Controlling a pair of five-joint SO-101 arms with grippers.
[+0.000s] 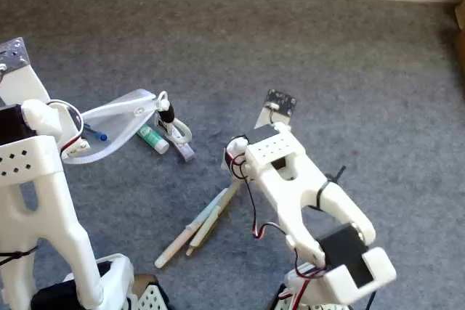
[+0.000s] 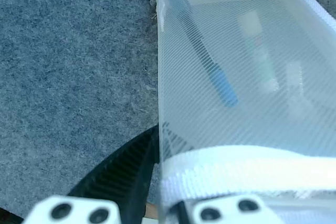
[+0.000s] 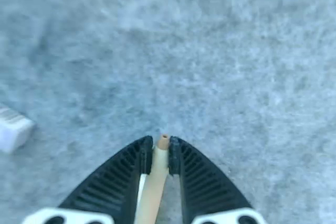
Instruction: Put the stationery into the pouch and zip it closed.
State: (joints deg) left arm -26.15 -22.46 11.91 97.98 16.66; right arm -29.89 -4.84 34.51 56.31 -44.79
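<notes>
My left gripper (image 2: 157,150) is shut on the edge of the translucent pouch (image 2: 247,77), holding it tilted off the carpet at the left (image 1: 116,117). A blue pen (image 2: 210,66) lies inside. A green-and-white glue stick (image 1: 152,139) rests at the pouch mouth beside a white and purple block (image 1: 179,140). My right gripper (image 3: 160,148) is shut on the tip of a beige pencil (image 3: 155,182) on the carpet. In the high view that pencil (image 1: 211,220) lies next to a cream pen (image 1: 182,241), with the right gripper (image 1: 234,179) over their far ends.
Grey carpet (image 1: 327,56) covers the whole floor. A small white object (image 3: 13,129) lies off to one side in the right wrist view. Both arm bases (image 1: 102,281) stand at the near edge.
</notes>
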